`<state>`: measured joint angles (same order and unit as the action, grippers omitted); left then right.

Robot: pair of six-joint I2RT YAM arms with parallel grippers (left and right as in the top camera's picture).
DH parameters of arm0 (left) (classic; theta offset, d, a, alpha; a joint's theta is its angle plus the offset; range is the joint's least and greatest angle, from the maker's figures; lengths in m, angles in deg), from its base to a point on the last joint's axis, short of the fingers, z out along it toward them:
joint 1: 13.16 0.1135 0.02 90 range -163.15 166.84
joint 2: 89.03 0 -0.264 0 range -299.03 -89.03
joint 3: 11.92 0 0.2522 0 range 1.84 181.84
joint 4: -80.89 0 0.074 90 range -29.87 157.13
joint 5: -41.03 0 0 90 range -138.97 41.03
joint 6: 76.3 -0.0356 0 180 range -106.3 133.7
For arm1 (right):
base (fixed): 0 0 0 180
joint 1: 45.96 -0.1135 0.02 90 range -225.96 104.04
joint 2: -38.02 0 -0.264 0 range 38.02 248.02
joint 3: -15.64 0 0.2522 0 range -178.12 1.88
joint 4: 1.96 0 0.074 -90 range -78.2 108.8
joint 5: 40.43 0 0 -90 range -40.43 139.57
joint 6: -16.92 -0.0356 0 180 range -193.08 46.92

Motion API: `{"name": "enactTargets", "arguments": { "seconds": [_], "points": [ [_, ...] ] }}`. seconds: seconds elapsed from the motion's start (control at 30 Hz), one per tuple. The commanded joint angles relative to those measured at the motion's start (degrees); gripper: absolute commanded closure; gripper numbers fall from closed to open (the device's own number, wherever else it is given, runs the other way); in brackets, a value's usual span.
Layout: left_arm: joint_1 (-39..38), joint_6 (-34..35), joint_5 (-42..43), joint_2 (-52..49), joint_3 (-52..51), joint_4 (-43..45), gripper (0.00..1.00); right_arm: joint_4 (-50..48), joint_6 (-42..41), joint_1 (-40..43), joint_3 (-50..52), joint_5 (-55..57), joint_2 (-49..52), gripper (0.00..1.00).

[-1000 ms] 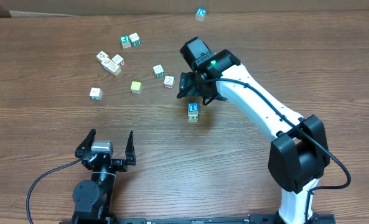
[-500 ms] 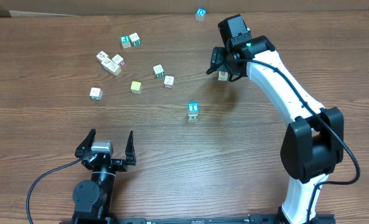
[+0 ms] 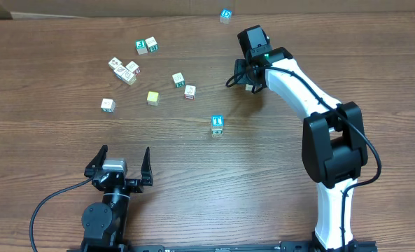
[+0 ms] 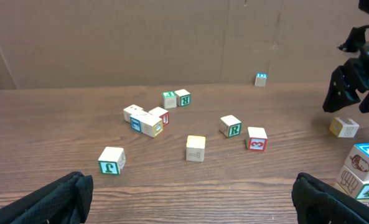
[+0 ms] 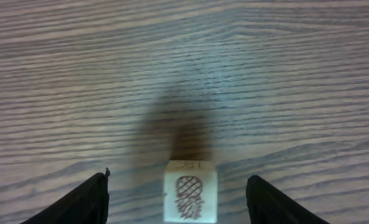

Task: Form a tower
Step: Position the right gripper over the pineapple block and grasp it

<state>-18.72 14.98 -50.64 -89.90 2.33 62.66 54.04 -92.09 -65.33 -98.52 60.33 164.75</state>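
The tower (image 3: 217, 125) is a short upright stack of picture cubes with a blue-edged cube on top, standing mid-table; it also shows at the right edge of the left wrist view (image 4: 363, 173). My right gripper (image 3: 243, 78) hangs behind and to the right of it, over a loose pale cube (image 3: 250, 86). In the right wrist view this cube (image 5: 190, 198) bears a pineapple drawing and sits between the open fingers of the right gripper (image 5: 177, 182), with a gap on each side. My left gripper (image 3: 120, 162) rests open near the front edge, with nothing in it.
Loose cubes lie scattered at the back left: a pair (image 3: 146, 46), a cluster (image 3: 124, 70), single ones (image 3: 178, 80), (image 3: 190, 92), a yellow one (image 3: 152, 97) and a white one (image 3: 107, 105). A blue cube (image 3: 225, 14) sits at the far edge by the cardboard wall.
My right arm has swung from beside the tower to the back right and settled over the pineapple cube. Its fingers have come closer together. The left arm and the tower are unmoved.
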Motion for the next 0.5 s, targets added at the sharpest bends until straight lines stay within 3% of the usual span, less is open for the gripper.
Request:
{"name": "enactTargets", "arguments": {
  "seconds": [0.0, 0.33, 0.47],
  "points": [
    [0.39, -0.90, 0.46, 0.61, -0.20, 0.13, 0.00, -0.37, 0.68, 1.31, -1.09, 1.01, 1.81, 0.33],
    [0.39, -0.92, 0.44, 0.61, -0.20, 0.13, 0.01, 0.50, 0.68, 1.44, -0.81, -0.98, 3.21, 0.41],
    [0.39, -0.92, 0.46, 0.61, -0.20, 0.13, 0.01, 0.92, 0.68, 1.44, -0.81, -0.98, 3.21, 0.50]
  ]
}}
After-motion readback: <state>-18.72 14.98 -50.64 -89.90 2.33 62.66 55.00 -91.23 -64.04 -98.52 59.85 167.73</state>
